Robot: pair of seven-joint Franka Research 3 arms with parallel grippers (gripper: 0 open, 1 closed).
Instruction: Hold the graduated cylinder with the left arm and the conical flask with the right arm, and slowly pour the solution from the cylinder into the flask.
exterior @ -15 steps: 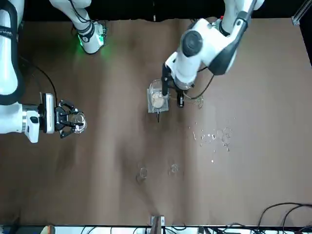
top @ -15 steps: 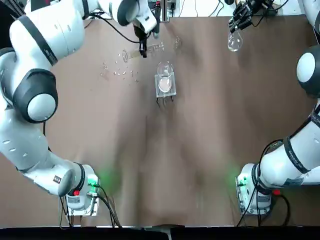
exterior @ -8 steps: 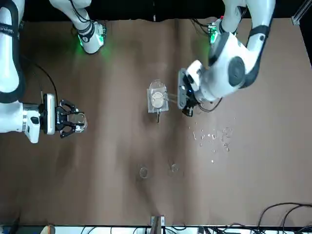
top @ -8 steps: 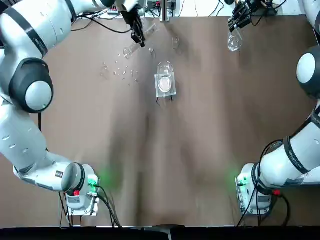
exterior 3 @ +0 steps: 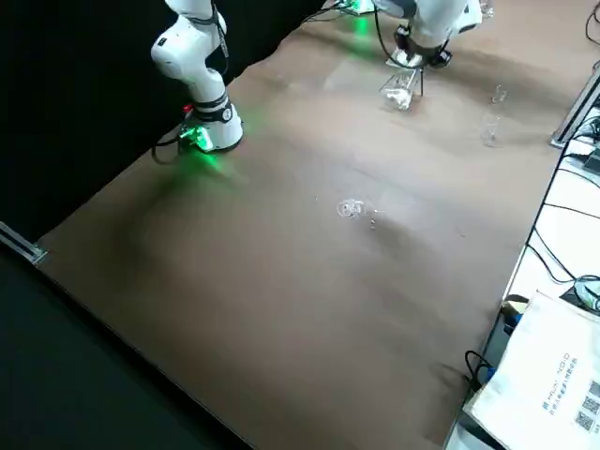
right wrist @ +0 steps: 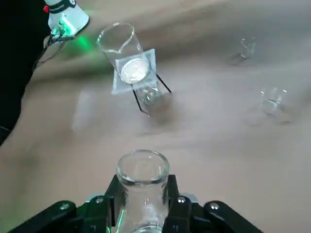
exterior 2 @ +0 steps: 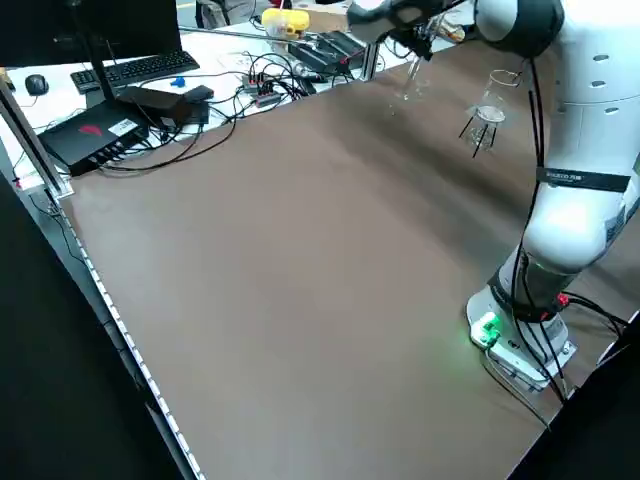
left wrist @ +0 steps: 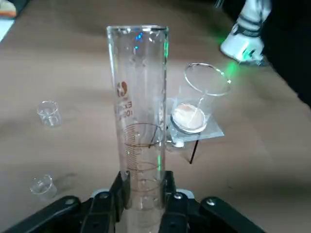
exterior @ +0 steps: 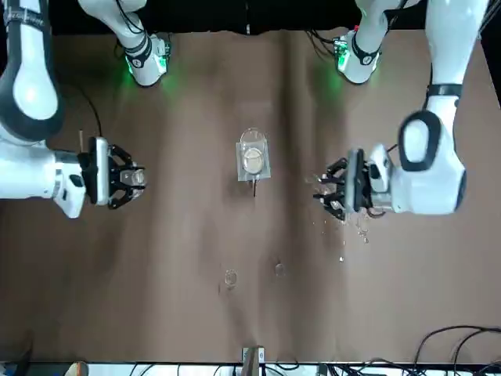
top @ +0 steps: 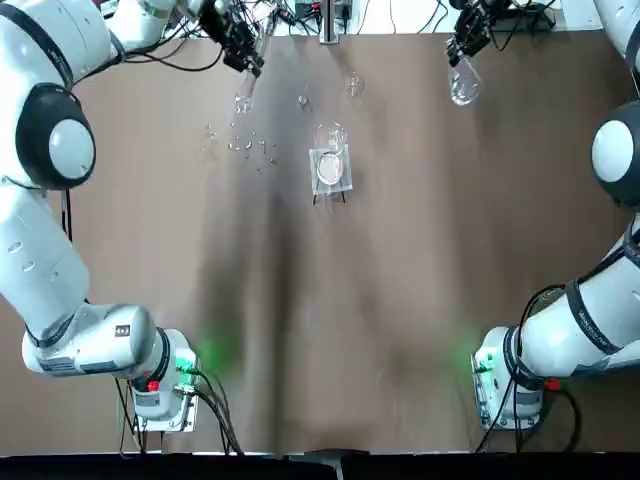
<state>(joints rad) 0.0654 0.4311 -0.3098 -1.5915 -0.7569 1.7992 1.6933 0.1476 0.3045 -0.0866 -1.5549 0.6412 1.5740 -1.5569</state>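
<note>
My left fingers (left wrist: 172, 208) close on the graduated cylinder (left wrist: 141, 121); my right (right wrist: 177, 208) grip what seems the flask's neck (right wrist: 143, 184); both are near the worktop's far edge (top: 400, 36).

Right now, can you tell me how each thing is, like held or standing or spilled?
Graduated cylinder: held by the left gripper, with liquid inside.
Conical flask: held by the right gripper.
Beaker: standing upright on its stand.
Two tiny cups: on the table, not held.
Clear bits or drops: scattered on the table.
</note>
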